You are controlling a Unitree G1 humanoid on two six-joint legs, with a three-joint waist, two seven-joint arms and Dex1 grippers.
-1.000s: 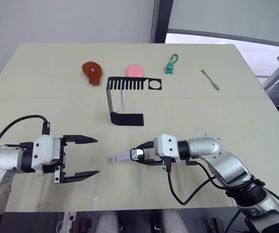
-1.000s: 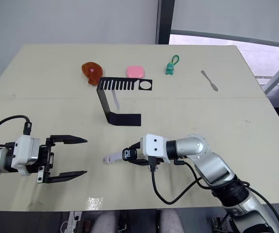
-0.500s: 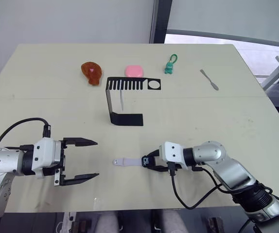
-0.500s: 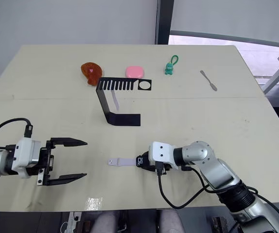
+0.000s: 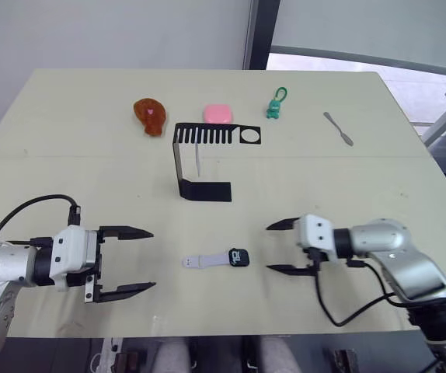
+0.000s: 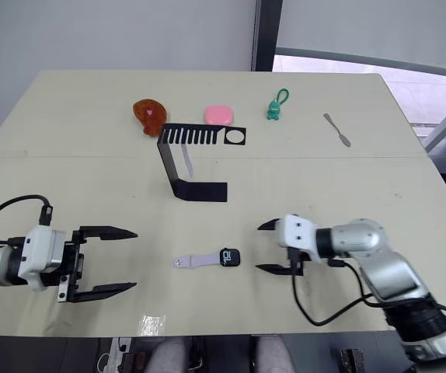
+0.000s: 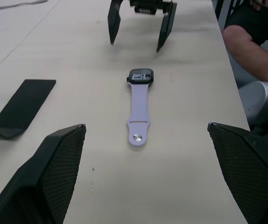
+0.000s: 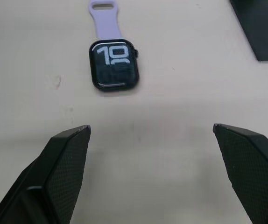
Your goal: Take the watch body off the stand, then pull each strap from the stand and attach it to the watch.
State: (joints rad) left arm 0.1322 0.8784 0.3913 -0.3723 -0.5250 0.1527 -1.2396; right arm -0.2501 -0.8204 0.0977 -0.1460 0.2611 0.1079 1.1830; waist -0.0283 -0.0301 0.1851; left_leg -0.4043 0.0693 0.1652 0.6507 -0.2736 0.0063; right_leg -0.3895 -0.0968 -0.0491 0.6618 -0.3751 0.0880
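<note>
Near the lower middle of the left eye frame, the watch body (image 5: 238,257) is seen lying flat on the table (image 5: 378,179), one strap (image 5: 204,262) already joined to it. Both the left gripper (image 5: 123,262) and the right gripper (image 5: 283,246) are held wide open and empty, either side. A second strap (image 5: 197,158) hangs from the stand (image 5: 200,155) in mid-frame. If pulled sideways, the light stand could be tipped or dragged.

Watch body (image 7: 140,75) lies flat on bench (image 7: 78,60), one strap (image 7: 138,112) attached. Right gripper (image 7: 138,39) beyond it, jaws apart. Stand (image 7: 17,108) base nearby.
</note>
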